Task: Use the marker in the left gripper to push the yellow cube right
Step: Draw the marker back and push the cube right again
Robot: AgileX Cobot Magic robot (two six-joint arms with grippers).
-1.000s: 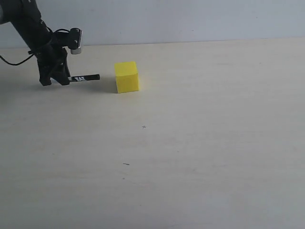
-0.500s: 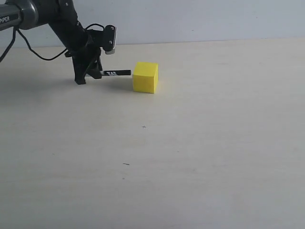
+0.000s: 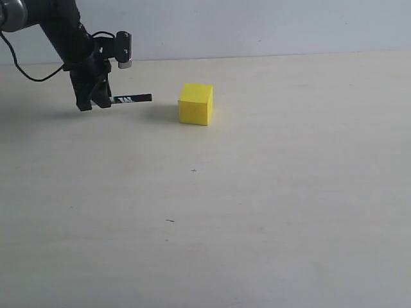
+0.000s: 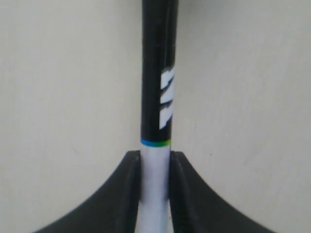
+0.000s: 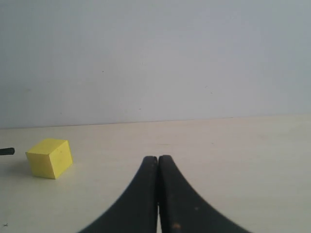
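While the small matte yellow cube (image 3: 196,104) is sitting on the pale tabletop (image 3: 270,212), apart from the slim black-and-white marker (image 3: 131,99), the black two-fingered left gripper (image 3: 96,102) is pinching its white barrel. I'm worrying an off-centre push could spin the cube or twist the marker.

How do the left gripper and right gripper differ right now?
The left gripper is clamped on the marker; the right gripper is shut on nothing. The left gripper's marker points at the yellow cube across a gap; the right gripper points past the cube. Both are black.
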